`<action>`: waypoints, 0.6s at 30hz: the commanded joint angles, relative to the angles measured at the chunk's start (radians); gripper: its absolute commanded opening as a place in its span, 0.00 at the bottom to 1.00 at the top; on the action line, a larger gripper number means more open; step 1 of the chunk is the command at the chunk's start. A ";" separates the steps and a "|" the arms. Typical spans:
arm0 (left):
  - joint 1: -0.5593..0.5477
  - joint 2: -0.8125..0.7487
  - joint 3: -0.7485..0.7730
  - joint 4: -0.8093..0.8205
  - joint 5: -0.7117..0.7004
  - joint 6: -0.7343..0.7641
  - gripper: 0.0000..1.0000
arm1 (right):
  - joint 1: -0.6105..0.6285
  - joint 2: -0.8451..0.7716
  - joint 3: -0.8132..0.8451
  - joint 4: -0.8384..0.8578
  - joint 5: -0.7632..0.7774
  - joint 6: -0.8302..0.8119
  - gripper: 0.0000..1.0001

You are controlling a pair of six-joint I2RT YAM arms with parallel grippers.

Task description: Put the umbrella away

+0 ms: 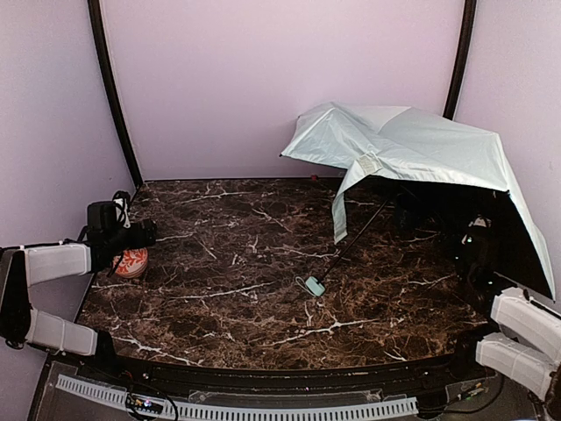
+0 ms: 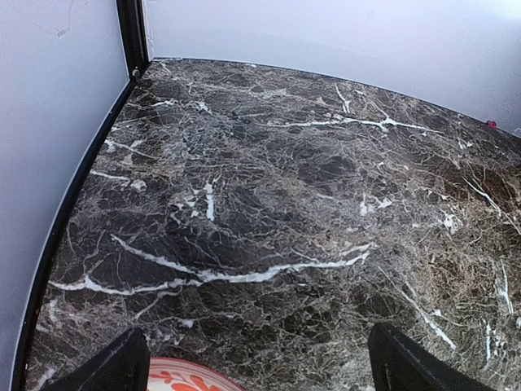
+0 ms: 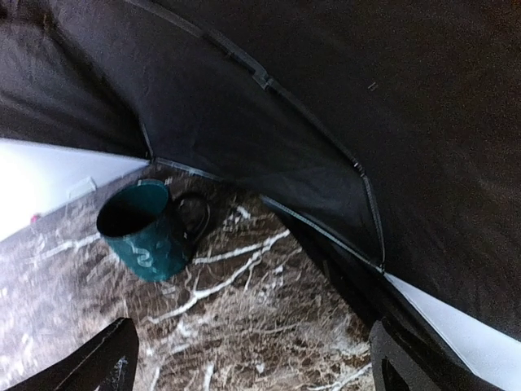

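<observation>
Dark brown, white-veined marble table [image 1: 245, 272] enclosed by lavender walls [image 1: 263, 79] with black corner posts [image 1: 110, 88], orange-red and white patterned dish [image 1: 131, 262] at its left edge, dark teal mug [image 3: 146, 236] with pale marking on its right side.

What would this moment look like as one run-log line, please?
umbrella: open, resting on table, not yet stowed | left hand: open, empty, by red-patterned item | right hand: open, empty, under umbrella, near dark green mug
</observation>
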 commanded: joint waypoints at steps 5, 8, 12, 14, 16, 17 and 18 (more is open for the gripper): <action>0.004 0.008 0.092 -0.072 0.082 0.001 0.96 | -0.004 -0.082 0.014 0.031 -0.022 0.066 1.00; 0.003 0.002 0.124 -0.078 0.161 -0.014 0.95 | -0.004 -0.149 -0.043 0.173 -0.248 0.001 1.00; -0.006 0.014 0.193 -0.115 0.262 -0.026 0.93 | -0.004 -0.129 -0.041 0.238 -0.376 0.047 1.00; -0.021 0.023 0.232 -0.175 0.289 -0.001 0.92 | -0.004 -0.062 0.041 0.153 -0.486 0.092 0.97; -0.036 0.018 0.251 -0.198 0.348 0.015 0.90 | -0.002 0.019 0.113 0.141 -0.621 0.153 0.92; -0.051 0.010 0.252 -0.196 0.381 0.028 0.90 | 0.000 0.077 0.143 0.156 -0.687 0.184 0.90; -0.084 -0.001 0.249 -0.186 0.410 0.052 0.89 | 0.009 0.118 0.179 0.172 -0.728 0.213 0.89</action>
